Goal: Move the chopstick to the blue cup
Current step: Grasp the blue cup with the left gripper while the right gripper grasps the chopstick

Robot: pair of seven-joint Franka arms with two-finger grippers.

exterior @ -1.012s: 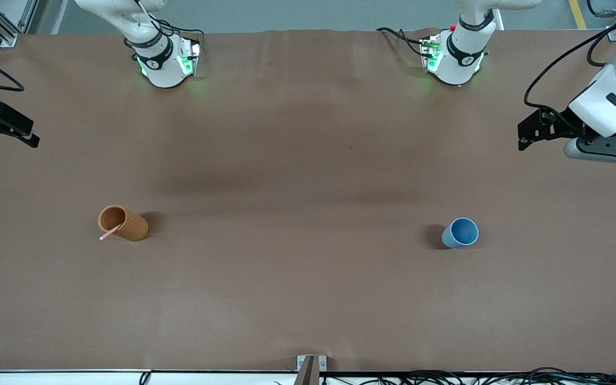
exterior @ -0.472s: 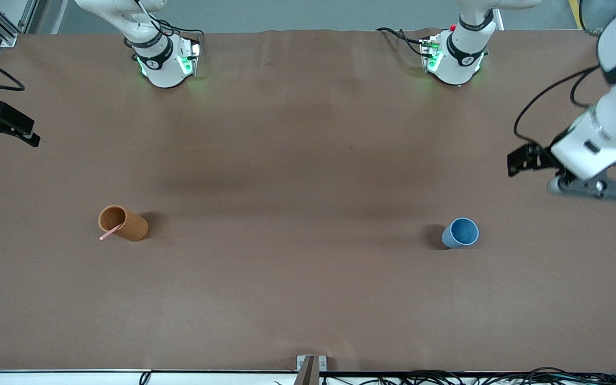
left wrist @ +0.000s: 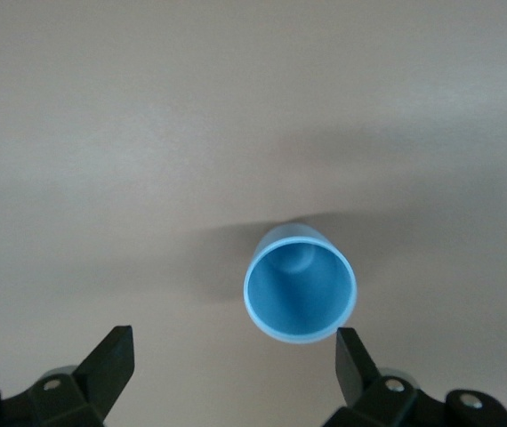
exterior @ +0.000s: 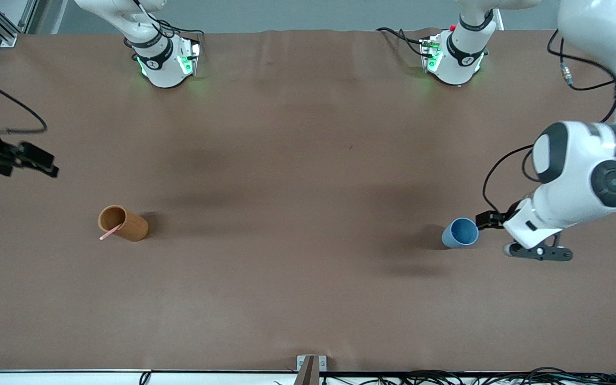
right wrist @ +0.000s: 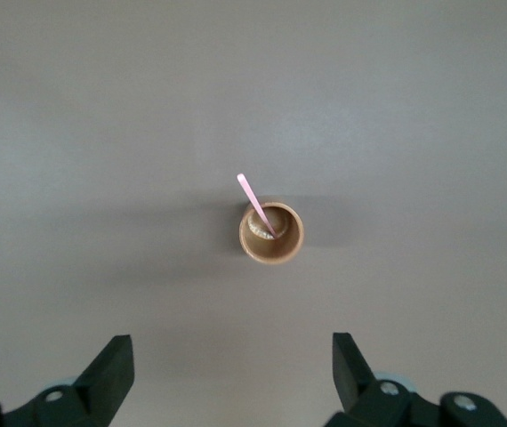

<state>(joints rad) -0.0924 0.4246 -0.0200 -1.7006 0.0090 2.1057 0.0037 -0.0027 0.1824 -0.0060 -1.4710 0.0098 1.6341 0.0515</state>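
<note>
The thin pale pink chopstick [exterior: 110, 232] stands tilted inside the tall orange-brown cylindrical cup [exterior: 124, 223], and its upper end sticks out over the rim of that cup. This cup stands on the brown desk [exterior: 286, 160] toward the right arm's end, in the half of the desk nearer to the front camera. The small round light-blue cup [exterior: 460, 232] stands upright toward the left arm's end of the desk, well apart from the orange-brown cup, and nothing is inside it.

The left gripper [exterior: 485, 220] is still well above the desk, near the blue cup on the side of the left arm's end edge. In the left wrist view its two black fingers [left wrist: 111, 365] are spread wide and hold nothing; the blue cup [left wrist: 300, 285] shows between them but ahead of their tips, not touching them.

The right gripper [exterior: 38, 163] hangs over the desk close to the right arm's end edge. Its fingers [right wrist: 111, 372] are also released and empty. In the right wrist view the chopstick [right wrist: 255, 205] in the orange-brown cup [right wrist: 271, 234] lies well apart from the fingertips, ahead of the gap between them.
</note>
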